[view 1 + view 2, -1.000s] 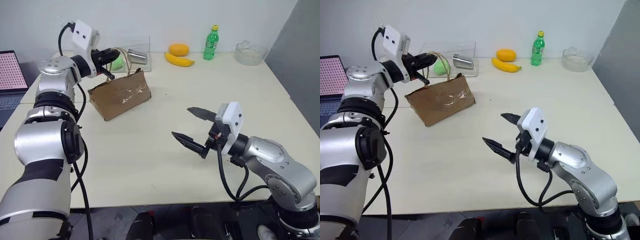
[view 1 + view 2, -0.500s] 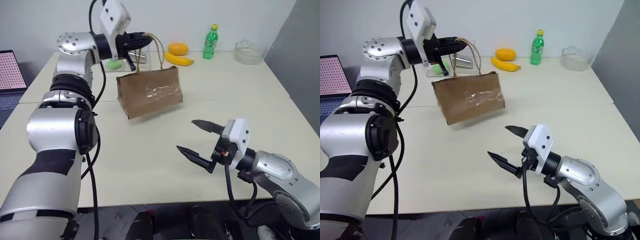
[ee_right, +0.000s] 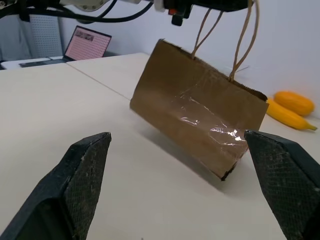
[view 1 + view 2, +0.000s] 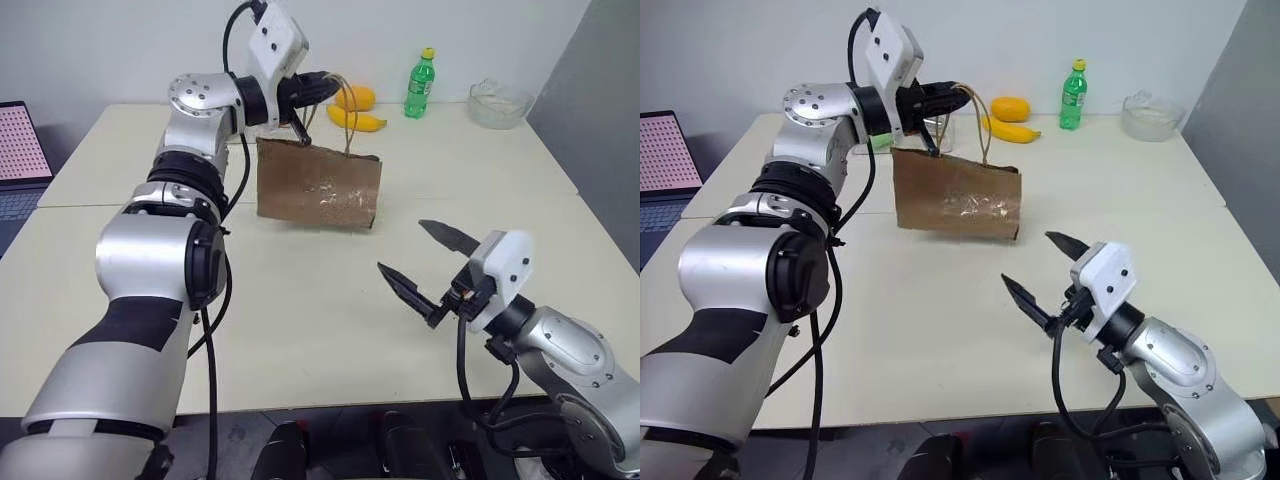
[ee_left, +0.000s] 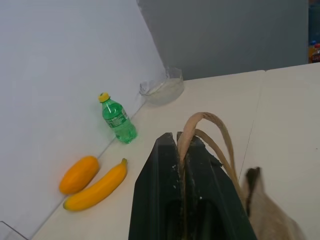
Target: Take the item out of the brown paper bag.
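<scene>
Your left gripper point(image 4: 958, 93) is clamped on the tan loop handles point(image 4: 982, 115) of the brown paper bag point(image 4: 957, 193), which hangs tilted above the desk point(image 4: 300, 300), its mouth pulled nearly shut. Your right gripper point(image 4: 432, 270) waits near the front edge, jaws spread wide and empty, well apart from the bag. The item is hidden; presumably it sits inside. Steady the bag or rest its base on the desk so the mouth opens, then bring the right gripper in from above.
</scene>
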`<state>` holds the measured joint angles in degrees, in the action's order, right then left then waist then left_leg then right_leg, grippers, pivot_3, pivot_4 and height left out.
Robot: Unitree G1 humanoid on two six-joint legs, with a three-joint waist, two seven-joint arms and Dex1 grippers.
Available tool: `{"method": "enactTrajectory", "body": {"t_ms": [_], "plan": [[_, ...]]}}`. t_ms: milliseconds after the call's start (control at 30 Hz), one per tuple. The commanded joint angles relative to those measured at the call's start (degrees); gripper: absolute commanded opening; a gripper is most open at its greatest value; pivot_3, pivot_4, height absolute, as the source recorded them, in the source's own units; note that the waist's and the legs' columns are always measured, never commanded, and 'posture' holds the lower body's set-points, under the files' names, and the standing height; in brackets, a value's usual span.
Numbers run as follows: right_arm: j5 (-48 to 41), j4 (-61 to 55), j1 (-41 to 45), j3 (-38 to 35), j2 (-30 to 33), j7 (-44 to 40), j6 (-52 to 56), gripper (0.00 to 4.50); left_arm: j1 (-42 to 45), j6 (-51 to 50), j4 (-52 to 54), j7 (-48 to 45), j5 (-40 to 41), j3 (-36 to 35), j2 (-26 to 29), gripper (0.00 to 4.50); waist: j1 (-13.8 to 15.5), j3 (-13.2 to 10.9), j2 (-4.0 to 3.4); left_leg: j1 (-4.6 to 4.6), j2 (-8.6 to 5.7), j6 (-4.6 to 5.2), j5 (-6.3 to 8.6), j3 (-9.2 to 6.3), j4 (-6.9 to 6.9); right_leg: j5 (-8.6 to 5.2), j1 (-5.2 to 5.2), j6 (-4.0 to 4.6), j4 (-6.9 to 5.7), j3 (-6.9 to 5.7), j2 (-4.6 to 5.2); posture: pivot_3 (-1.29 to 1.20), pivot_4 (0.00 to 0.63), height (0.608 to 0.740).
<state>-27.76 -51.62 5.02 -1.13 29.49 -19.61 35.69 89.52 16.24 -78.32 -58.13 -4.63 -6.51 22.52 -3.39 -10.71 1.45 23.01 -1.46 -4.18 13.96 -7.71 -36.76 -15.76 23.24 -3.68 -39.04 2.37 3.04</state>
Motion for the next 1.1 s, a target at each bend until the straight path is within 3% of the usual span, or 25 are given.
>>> {"method": "enactTrajectory", "body": {"t_ms": [33,1100], "plan": [[-0.1,-2.9,-0.3,-1.6,-0.1,1.2,0.1,4.5,1.4,0.2,1.5,0.7,0.9,-1.1,0.4,0.02,0.0,0.0,0.0,0.0,0.0,0.0,0.0,0.0,0.0,0.0,0.0,0.0,0.0,0.0,0.0,0.0,0.15,0.74],[-0.3,-3.7,-0.7,0.3,0.8,2.4,3.3,4.5,-2.7,4.5,1.7,2.0,-2.8,2.1,-0.7,0.02,0.1,0.0,0.0,0.0,-0.03,0.0,0.0,-0.01,-0.12,0.01,-0.05,0.01,-0.05,0.01,0.01,0.0,0.15,0.74]]}}
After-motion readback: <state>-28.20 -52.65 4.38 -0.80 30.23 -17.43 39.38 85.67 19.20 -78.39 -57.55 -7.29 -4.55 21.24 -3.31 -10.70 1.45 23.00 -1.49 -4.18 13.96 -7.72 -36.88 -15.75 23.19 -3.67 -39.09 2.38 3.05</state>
